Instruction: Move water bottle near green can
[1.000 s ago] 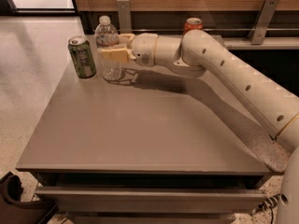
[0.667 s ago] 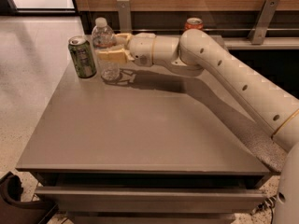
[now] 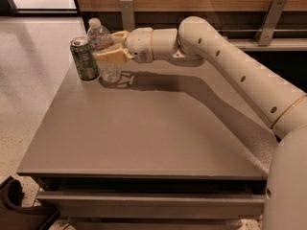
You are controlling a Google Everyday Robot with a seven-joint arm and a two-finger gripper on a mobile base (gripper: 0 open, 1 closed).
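Camera view: fingers (image 3: 111,56) clasp water bottle (image 3: 99,38) upright just beside green can (image 3: 84,59).

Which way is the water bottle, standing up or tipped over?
Upright: the water bottle has its cap on top, base on the table beside the green can, end effector clamped around it.

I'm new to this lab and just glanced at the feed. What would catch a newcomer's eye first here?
The big white arm is stretched from the right across the grey table, with its claw closed around a clear bottle at the far left corner. Just to the left of the bottle stands a green can.
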